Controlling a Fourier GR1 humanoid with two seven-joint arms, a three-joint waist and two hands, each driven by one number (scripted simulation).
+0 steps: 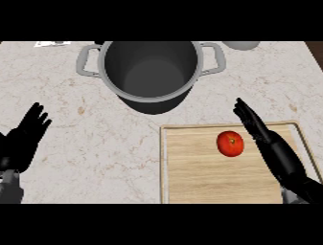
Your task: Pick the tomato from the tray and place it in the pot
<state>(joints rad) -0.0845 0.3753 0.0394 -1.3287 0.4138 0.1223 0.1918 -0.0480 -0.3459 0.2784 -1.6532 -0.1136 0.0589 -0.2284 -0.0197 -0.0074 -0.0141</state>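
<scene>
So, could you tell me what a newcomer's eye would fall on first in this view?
Probably the red tomato, alone on the wooden tray at lower right, with the right hand open just beside it. Next comes the big grey pot at the counter's far middle, open and showing nothing inside. The left hand rests open at the left edge.

The pale marble counter [86, 124] carries a grey pot [150, 67] at its far edge and a wooden tray [199, 177] at its near edge.

No readable text, labels, brands, numbers or signs on anything in view.
</scene>
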